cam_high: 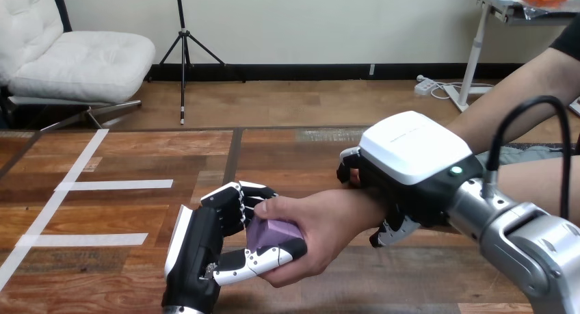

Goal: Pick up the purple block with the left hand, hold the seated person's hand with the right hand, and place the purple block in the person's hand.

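Observation:
The purple block (272, 233) sits low in the middle of the head view, inside the person's cupped hand (321, 225). My left hand (205, 249) comes up from the bottom edge, its fingers above and its thumb below curled round the block, touching the person's fingers. My right hand (403, 170) reaches in from the right and wraps the person's wrist, fingers over the far side and thumb under the near side. The person's forearm (526, 95) runs off to the upper right.
The wooden table (123, 218) carries white tape lines (116, 185) on its left half. My right forearm (526, 245) fills the lower right corner, with a black cable arching above it.

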`<state>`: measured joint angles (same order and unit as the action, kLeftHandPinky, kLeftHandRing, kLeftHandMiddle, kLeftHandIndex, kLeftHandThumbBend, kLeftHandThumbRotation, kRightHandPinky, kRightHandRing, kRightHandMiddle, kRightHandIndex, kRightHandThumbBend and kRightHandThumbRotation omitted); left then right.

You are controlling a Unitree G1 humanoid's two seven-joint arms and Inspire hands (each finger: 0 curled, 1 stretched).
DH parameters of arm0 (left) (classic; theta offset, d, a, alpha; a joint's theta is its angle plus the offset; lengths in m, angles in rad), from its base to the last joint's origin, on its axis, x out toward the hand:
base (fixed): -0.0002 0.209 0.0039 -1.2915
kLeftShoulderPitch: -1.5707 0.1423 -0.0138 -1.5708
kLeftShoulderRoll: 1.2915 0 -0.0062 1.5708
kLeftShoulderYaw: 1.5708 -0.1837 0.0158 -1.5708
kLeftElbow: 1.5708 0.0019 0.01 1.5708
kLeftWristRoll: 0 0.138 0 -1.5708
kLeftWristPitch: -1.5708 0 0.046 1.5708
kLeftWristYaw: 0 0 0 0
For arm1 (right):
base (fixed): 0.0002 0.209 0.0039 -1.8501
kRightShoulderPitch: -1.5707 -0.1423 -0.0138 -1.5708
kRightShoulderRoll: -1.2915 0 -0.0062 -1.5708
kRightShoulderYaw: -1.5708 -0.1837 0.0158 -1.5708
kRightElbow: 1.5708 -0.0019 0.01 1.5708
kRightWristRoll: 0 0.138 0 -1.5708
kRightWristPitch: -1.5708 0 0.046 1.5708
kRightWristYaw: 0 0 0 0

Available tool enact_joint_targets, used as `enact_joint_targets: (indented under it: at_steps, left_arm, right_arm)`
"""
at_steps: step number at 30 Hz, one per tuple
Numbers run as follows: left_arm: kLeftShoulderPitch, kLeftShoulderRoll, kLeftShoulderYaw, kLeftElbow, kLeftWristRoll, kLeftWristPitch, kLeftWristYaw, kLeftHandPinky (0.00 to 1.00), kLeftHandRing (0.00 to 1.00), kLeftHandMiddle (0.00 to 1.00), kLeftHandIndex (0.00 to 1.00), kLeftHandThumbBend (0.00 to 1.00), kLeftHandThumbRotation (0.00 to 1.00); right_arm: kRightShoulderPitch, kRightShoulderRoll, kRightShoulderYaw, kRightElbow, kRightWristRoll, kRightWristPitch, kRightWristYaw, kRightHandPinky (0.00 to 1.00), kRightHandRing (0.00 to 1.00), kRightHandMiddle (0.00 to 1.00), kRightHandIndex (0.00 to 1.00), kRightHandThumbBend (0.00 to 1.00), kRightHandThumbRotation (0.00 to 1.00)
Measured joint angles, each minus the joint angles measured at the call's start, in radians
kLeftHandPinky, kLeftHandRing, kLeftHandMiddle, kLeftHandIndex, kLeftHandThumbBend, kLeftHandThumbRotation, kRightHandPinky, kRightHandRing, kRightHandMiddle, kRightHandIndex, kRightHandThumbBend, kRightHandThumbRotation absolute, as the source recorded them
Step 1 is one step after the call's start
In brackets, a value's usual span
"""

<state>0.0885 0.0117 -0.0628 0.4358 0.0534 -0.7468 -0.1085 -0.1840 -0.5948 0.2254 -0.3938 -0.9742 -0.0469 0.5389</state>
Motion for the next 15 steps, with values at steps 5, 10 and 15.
enact_joint_targets:
  at_steps: [5,10,15]
  left_arm:
    - [0.000,0.015,-0.002,0.000,0.017,-0.011,-0.012,0.54,0.64,0.69,0.70,0.82,0.28]
    - [0.000,0.030,-0.007,0.001,0.016,-0.027,-0.043,0.59,0.69,0.74,0.75,0.83,0.31]
    - [0.000,0.032,-0.012,0.002,-0.010,-0.041,-0.076,0.64,0.72,0.77,0.79,0.84,0.33]
  right_arm:
    - [0.030,0.001,-0.024,-0.010,0.030,0.000,-0.030,0.52,0.63,0.68,0.71,0.81,0.05]
    - [0.068,0.002,-0.056,-0.029,0.057,0.000,-0.070,0.52,0.64,0.69,0.71,0.77,0.11]
    - [0.105,0.004,-0.088,-0.054,0.082,0.002,-0.104,0.52,0.64,0.69,0.72,0.74,0.17]
